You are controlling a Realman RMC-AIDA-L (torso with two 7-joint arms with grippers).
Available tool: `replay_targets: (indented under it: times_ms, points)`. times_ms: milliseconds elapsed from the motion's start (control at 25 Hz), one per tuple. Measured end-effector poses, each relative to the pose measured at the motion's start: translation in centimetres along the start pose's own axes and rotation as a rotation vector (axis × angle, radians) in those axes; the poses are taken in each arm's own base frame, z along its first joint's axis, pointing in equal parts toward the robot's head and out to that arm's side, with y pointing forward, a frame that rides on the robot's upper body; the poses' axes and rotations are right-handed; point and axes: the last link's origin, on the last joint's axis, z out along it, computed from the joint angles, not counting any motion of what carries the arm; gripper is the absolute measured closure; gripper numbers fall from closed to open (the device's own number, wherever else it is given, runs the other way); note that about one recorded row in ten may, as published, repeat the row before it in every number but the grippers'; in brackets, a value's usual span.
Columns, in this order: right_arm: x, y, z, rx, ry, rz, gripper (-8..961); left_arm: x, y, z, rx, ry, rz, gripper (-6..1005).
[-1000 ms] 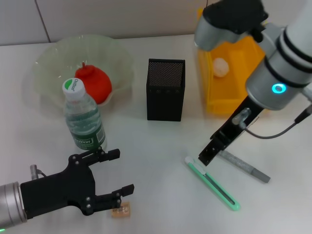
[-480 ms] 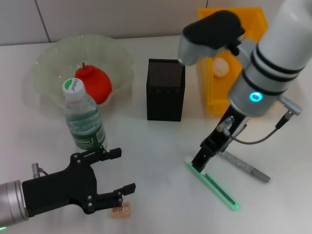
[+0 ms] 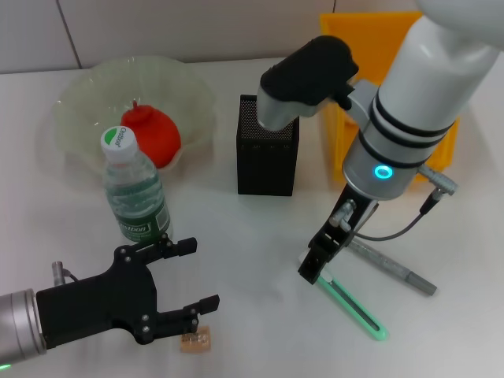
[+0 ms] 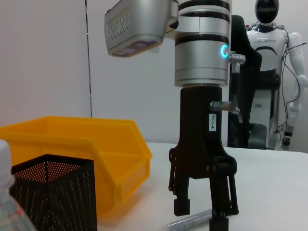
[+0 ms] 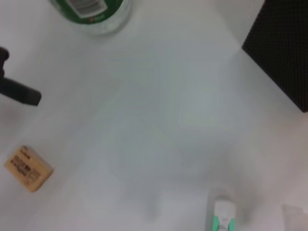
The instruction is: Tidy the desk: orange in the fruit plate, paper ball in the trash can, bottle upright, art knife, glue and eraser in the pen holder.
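Observation:
The orange (image 3: pixel 150 135) lies in the pale fruit plate (image 3: pixel 79 94), and the bottle (image 3: pixel 135 193) stands upright in front of it. Right of the black mesh pen holder (image 3: pixel 268 146) stands the yellow trash can (image 3: pixel 346 47); the paper ball is hidden by my right arm. My right gripper (image 3: pixel 313 269) hangs open just over the far end of the green art knife (image 3: pixel 350 303), with the grey glue (image 3: pixel 394 268) beside it. In the left wrist view its fingers (image 4: pixel 180 202) stand apart. My left gripper (image 3: pixel 201 276) is open near the table's front, the eraser (image 3: pixel 197 340) just below it.
The right wrist view shows the eraser (image 5: pixel 29 168), the bottle's base (image 5: pixel 91 14), the knife's end (image 5: pixel 222 216) and a corner of the pen holder (image 5: pixel 284 48). Bare table lies between the bottle and the knife.
My right arm has swung left and nearer, carrying its gripper to the knife's far end; it now covers the paper ball. The left arm has not moved.

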Motion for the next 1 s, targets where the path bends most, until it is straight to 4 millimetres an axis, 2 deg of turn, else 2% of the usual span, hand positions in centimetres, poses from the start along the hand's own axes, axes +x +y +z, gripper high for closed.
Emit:
replay_targets:
  times_ms: [1000]
  points:
    - [-0.2, 0.4, 2.1, 0.015, -0.019, -0.03, 138, -0.1, 0.1, -0.1, 0.003, -0.001, -0.002, 191]
